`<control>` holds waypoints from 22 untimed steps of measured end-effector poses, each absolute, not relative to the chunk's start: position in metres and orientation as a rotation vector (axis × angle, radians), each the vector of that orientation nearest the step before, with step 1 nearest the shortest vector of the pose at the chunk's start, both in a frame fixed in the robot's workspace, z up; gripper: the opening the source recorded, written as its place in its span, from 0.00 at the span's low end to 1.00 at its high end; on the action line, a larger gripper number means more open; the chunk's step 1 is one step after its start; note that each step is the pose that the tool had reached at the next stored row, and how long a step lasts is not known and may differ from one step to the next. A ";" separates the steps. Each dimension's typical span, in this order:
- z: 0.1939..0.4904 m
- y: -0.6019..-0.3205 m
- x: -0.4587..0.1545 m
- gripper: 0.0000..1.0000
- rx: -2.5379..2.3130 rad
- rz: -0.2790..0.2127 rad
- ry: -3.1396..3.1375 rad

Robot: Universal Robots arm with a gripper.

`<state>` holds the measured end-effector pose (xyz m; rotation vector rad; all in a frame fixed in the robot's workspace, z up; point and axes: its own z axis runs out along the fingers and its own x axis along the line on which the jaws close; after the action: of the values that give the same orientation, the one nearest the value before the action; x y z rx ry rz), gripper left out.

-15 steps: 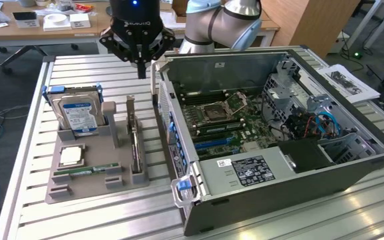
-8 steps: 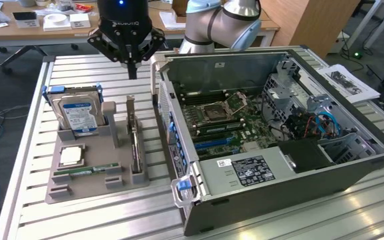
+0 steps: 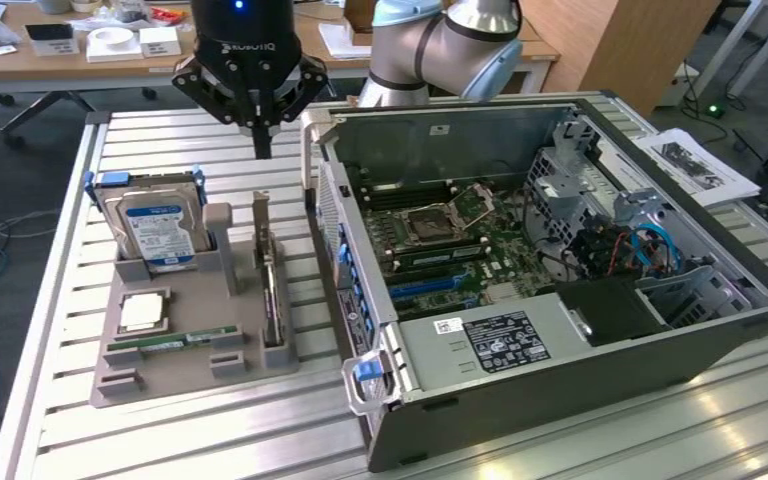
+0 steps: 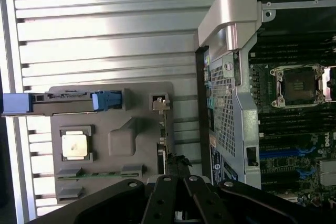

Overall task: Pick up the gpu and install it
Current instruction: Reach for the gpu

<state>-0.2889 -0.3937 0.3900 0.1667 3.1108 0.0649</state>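
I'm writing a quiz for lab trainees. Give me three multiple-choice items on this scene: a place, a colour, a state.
1. The gpu stands: A in the gray holder; B on the floor; C on a chair.
2. The hard drive has side rails coloured: A red; B blue; C yellow.
3. The gripper: A holds the gpu; B hovers empty above the holder; C is inside the case.
Answers: A, it sits on edge in a slot; B, both rails show blue; B, it hangs shut above the card.
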 end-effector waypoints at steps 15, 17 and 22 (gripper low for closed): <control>0.390 -0.409 -0.290 0.11 0.167 0.065 3.111; 0.390 -0.411 -0.291 0.11 0.167 0.065 3.111; 0.390 -0.418 -0.291 0.11 0.167 0.065 3.111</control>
<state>-0.2909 -0.4180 0.3900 0.1667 3.1107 0.0650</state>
